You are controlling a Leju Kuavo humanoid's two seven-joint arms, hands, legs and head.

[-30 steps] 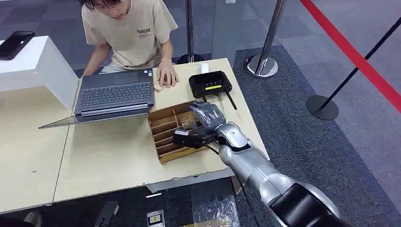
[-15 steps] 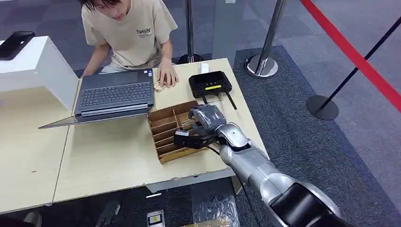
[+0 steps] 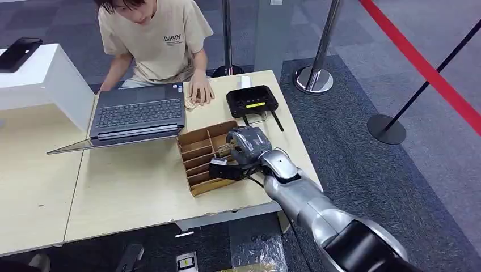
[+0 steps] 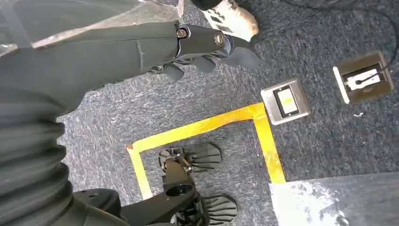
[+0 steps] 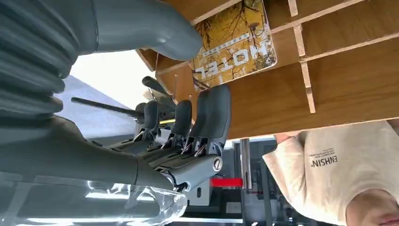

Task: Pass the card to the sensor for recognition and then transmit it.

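Yellow card (image 5: pixel 233 44) lies tilted in the wooden divider box (image 3: pixel 199 156), long axis along its slot – right hand (image 3: pixel 245 144) hovers over it, fingers (image 5: pixel 212 110) half-curled, holding nothing

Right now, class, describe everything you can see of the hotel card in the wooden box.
The hotel card is a small rectangle with rounded corners, printed with yellow autumn leaves and dark branches, and a pale band above the word HOTEL. It looks like glossy plastic. It lies in a compartment of the wooden divided box, near a corner, tilted against the dividers. The right hand hovers over it, thumb beside one edge, fingers half-curled; actual contact cannot be confirmed.
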